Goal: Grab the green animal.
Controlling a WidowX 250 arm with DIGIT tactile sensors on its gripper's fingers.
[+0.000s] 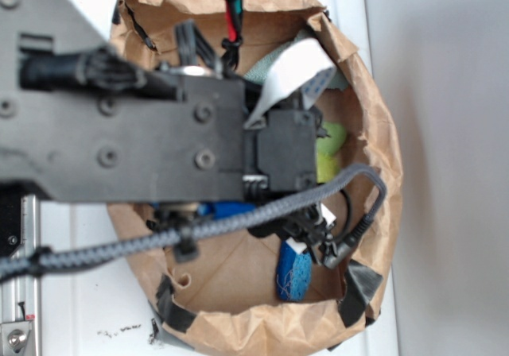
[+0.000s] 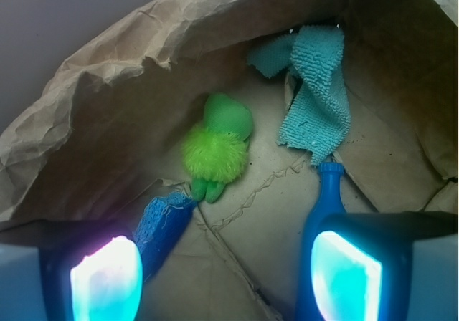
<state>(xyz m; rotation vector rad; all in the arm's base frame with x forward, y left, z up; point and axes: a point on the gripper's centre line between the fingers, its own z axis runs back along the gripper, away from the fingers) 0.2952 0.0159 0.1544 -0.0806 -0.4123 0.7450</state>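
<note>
The green animal (image 2: 216, 147) lies on the floor of the paper bag, its fuzzy lime body below a smooth green head, feet pointing toward me. In the exterior view only a slice of the green animal (image 1: 330, 151) shows past the arm. My gripper (image 2: 226, 278) is open, its two glowing pads wide apart with nothing between them. It hovers short of the toy, which sits ahead and slightly left of the gap's centre.
A blue sponge (image 2: 163, 224) lies beside the left pad, touching the toy's feet. A blue bottle (image 2: 326, 199) lies by the right pad. A teal rag (image 2: 315, 99) drapes at the back. The crumpled brown paper bag wall (image 2: 122, 99) rises at left.
</note>
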